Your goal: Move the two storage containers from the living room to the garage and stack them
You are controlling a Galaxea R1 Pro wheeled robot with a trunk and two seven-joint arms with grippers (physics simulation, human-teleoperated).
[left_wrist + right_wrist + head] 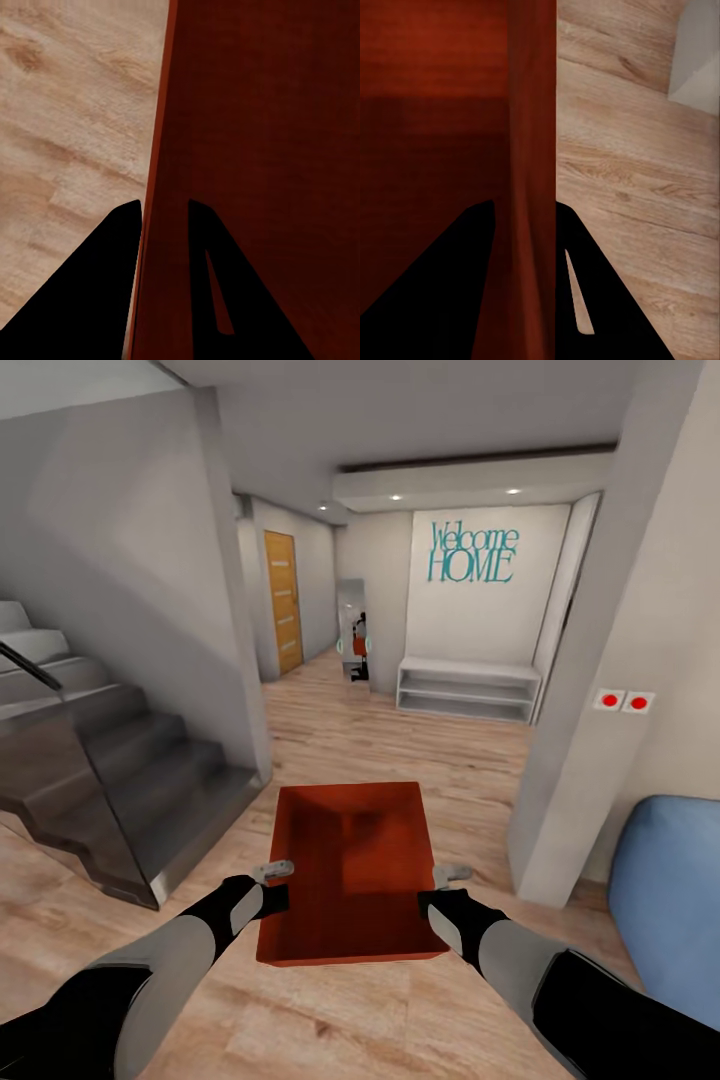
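On the left are dark grey stairs [120, 760], and just past them the left gripper [277, 872] is pinched tight on the left wall of the orange-red open-top plastic bin [350, 870], one finger [90, 285] outside and one inside. The bin hangs in the air over the light wood plank floor [400, 730], and the right gripper [452, 873] is pinched on its right wall. If one arm pulls away or the bin bumps the white wall corner [560, 780] on the right, I think it could slip and fall.
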